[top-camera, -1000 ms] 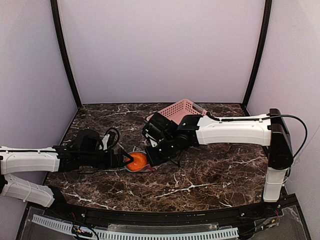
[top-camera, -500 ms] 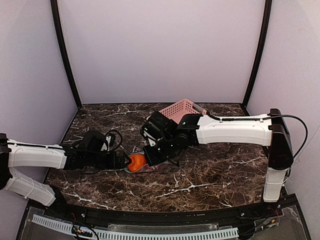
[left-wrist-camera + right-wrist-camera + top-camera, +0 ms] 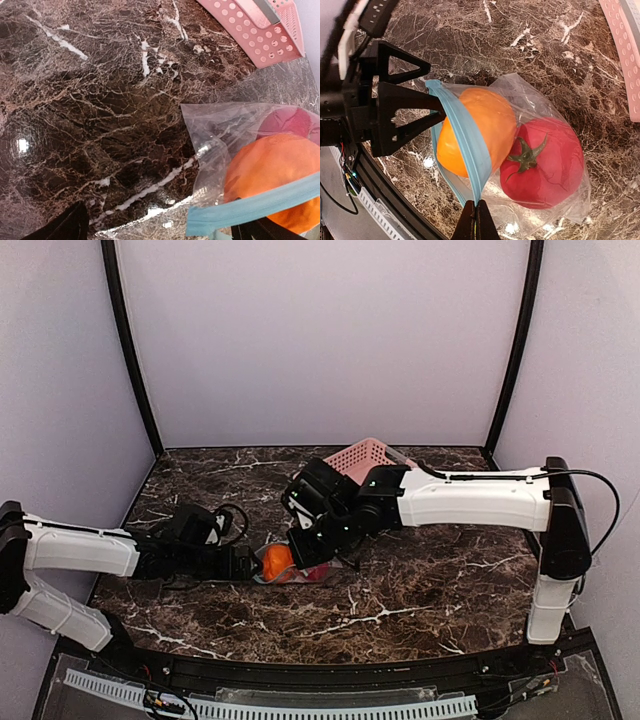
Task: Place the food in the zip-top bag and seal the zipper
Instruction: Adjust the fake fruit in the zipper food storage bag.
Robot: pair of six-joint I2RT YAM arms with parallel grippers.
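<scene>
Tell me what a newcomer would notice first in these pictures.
A red tomato and an orange food fill the clear zip-top bag mid-table. The right end effector pinches its teal zipper; the open left end effector sits at the bag's mouth. A pink basket lies behind.

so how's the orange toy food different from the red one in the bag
The round orange toy fruit is plain; the red toy tomato has a green stem cap. The orange fruit sits at the mouth of the clear plastic zip-top bag, with the teal-blue zipper strip crossing it; the tomato lies deeper, wholly past the strip. Both are rounded, touch each other, and lie in that bag.
</scene>
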